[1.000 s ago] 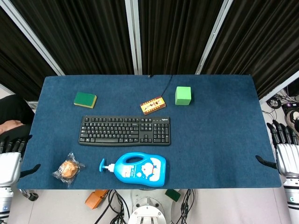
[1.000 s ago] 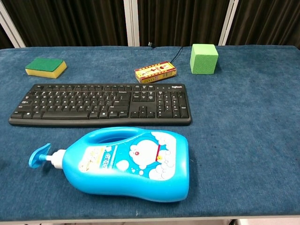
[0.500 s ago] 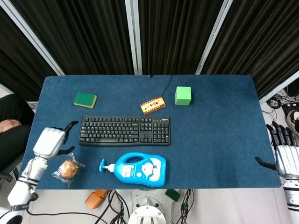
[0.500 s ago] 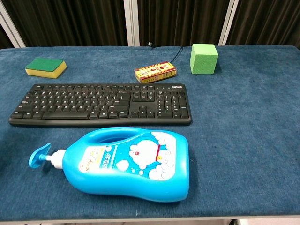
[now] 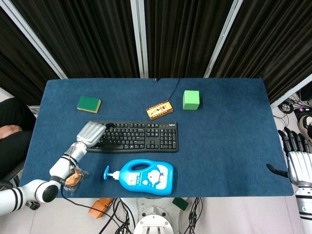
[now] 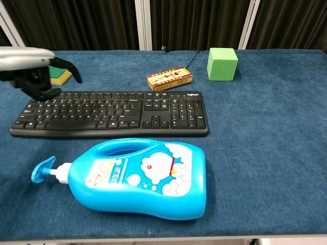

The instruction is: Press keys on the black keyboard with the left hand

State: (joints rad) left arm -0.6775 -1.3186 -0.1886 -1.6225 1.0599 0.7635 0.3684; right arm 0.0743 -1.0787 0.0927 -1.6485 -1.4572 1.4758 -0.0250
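Note:
The black keyboard (image 5: pixel 141 136) lies flat in the middle of the blue table (image 5: pixel 229 126), long side across. My left hand (image 5: pixel 91 133) hovers over its left end, palm down, holding nothing. In the chest view the left hand (image 6: pixel 30 69) sits above the keyboard (image 6: pixel 127 109) at its far left corner, dark fingers (image 6: pixel 43 91) bent down toward the top row of keys. Whether they touch a key I cannot tell. My right hand (image 5: pixel 297 158) stays off the table's right edge, fingers spread and empty.
A blue detergent bottle (image 5: pixel 144 176) lies on its side just in front of the keyboard. A wrapped bun (image 5: pixel 73 176) sits under my left forearm. Behind the keyboard are a green sponge (image 5: pixel 88 104), a small orange box (image 5: pixel 159 110) and a green cube (image 5: pixel 190 99).
My left hand has swung from the table's left edge in over the keyboard's left end and now shows in the chest view. The right hand has not moved.

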